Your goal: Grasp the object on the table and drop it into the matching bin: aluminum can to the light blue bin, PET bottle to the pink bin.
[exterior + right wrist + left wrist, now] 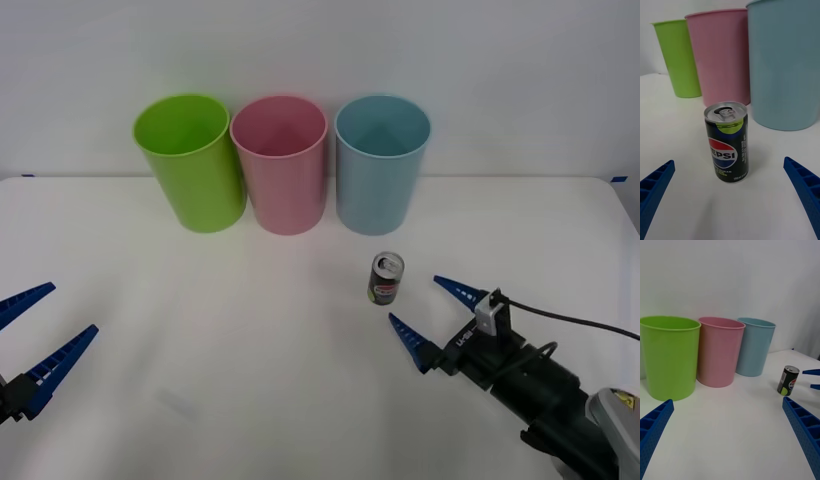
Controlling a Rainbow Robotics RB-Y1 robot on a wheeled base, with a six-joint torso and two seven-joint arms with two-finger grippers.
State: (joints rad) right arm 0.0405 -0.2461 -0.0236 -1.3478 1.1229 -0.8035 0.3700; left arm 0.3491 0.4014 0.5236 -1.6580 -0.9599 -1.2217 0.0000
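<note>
Tabletop [300, 400], wide, white and plain, carries everything and runs back to a pale wall. Along its far edge stand three tall tapered bins in a close row: a lime green bin [190, 160] toward the far left, the pink bin [280, 163] in the middle, just beside it, and the light blue bin [381, 163] on the right of the row, with a narrow gap from the pink one. All three stand upright with open mouths.

At the near right corner the right arm reaches in low, a cable looping over its wrist, and the right gripper [428, 316] points toward the bins. Its blue ribbed fingers are spread wide with nothing between them. At the near left edge the left gripper [35, 340] hangs high above the surface, well apart from the bins, its fingers likewise spread wide and holding nothing.

Smallest is the aluminum can [386, 278], black with a silver pull-tab top, a green band and a red-white-blue Pepsi roundel. It stands upright on the table just in front of the light blue bin, not touching it, and just beyond the right gripper's fingertips, free of both.
</note>
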